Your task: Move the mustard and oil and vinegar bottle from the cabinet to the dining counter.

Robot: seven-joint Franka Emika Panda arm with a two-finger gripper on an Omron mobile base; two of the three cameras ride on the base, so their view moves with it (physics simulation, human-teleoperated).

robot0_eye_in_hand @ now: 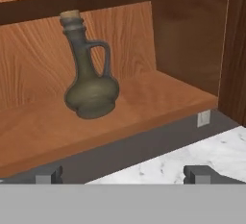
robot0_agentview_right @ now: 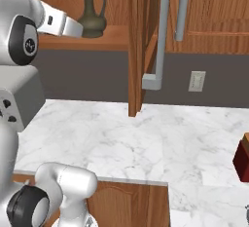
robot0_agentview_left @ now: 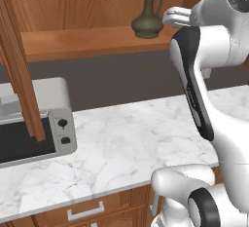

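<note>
Oil and vinegar bottle (robot0_eye_in_hand: 91,86) upright on cabinet (robot0_eye_in_hand: 144,100) shelf. End effector (robot0_eye_in_hand: 122,175) spread wide, empty, well short. We judge glass: rigid, slick, breakable, probably bottom-heavy. We'd grip neck below cork, beside handle.

Soft, even light is filling a rendered kitchen.

No glare is showing on the marble surface (robot0_agentview_left: 121,143); only faint shade is gathering under the cabinet (robot0_eye_in_hand: 144,103) shelf and around the oil and vinegar bottle (robot0_eye_in_hand: 90,81). Edges are looking slightly soft and low-resolution throughout.
</note>
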